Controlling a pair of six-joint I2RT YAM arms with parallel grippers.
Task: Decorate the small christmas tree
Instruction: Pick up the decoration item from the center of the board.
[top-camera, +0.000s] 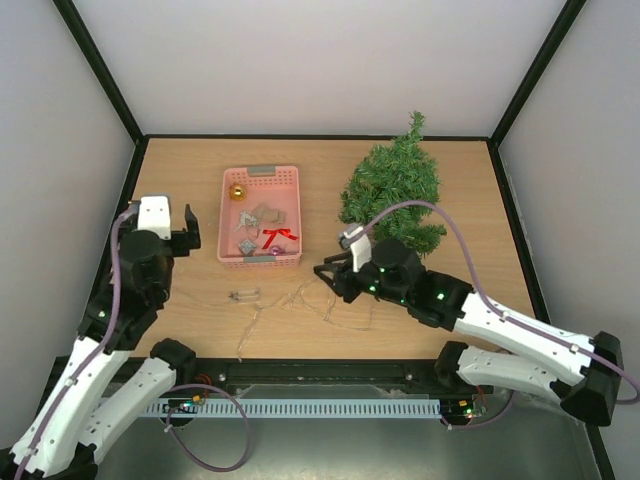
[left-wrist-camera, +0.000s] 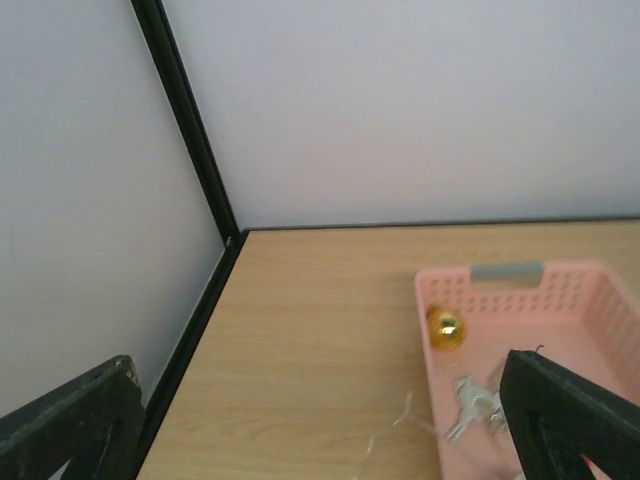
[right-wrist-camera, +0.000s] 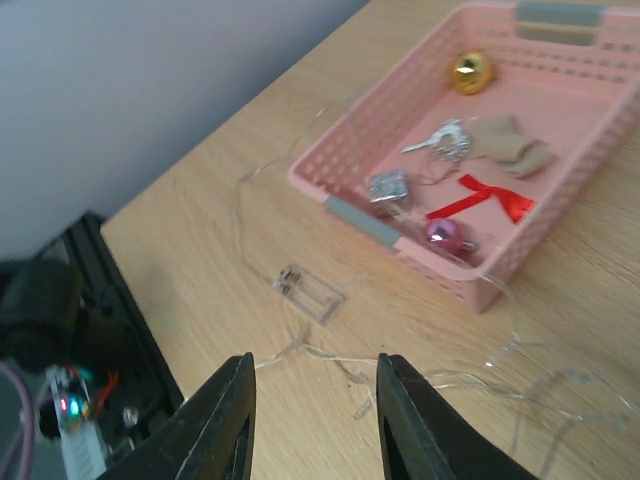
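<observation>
Xmas tree (top-camera: 392, 185) partly hid behind R arm (top-camera: 480, 310); L jaws, R jaws both open, empty.

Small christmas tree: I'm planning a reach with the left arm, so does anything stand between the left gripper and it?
Yes. Seen from above, the pink basket sits squarely between the left gripper and the small christmas tree. A straight path across would likely meet it.
</observation>
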